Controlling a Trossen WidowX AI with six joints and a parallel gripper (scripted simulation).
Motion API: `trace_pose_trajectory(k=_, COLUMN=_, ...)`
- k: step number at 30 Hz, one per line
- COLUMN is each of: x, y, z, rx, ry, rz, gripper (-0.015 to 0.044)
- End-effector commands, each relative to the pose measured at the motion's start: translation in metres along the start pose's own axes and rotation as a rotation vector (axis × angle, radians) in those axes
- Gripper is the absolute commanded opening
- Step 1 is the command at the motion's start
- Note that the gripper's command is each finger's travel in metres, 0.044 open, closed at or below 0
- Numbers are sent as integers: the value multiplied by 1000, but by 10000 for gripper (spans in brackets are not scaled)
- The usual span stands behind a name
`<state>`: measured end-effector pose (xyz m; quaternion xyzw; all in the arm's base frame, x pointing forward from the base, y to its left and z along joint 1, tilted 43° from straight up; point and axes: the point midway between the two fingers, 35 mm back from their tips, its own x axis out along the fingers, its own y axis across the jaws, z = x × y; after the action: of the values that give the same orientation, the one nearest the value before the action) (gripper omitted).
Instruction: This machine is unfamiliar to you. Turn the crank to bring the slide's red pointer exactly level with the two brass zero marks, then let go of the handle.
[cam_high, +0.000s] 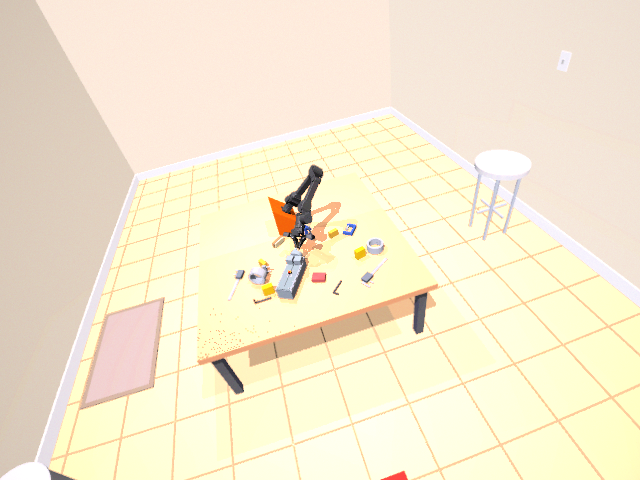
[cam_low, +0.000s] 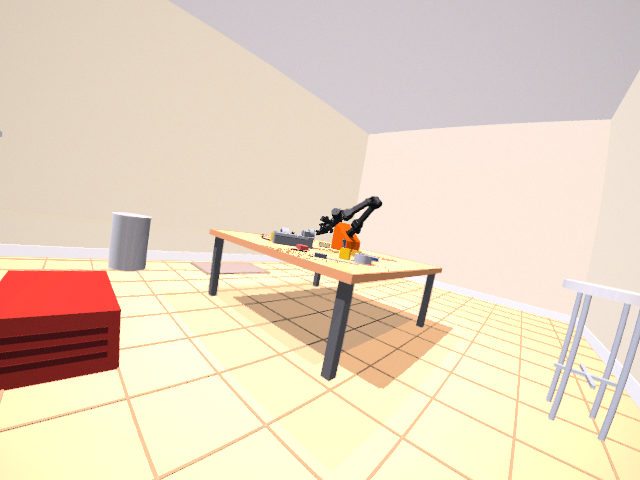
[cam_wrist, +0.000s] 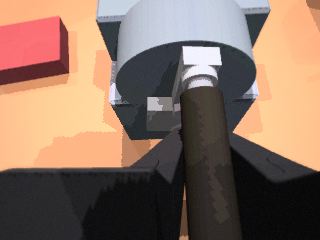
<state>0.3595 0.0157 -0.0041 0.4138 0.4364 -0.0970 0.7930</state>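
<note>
Gripper (cam_wrist: 200, 165) clamps the dark crank handle (cam_wrist: 207, 150), long axis running 12–6 o'clock in wrist view, pointing at the grey drum (cam_wrist: 150, 65).

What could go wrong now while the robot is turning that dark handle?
The pincer is shut on the dark crank handle, so one turn too many could push the red pointer past the marks. The wrist view shows only the grey drum, not the pointer, so judging level is hard. The handle could also slip out.
</note>
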Motion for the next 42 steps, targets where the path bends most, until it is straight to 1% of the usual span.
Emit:
trace_pose_trajectory(k=1, x=-1, y=9, z=1, rx=-10, ry=-1, rz=25, gripper=0)
trace_pose_trajectory(k=42, x=0, y=13, z=0, rx=-9, ry=-1, rz=25, gripper=0)
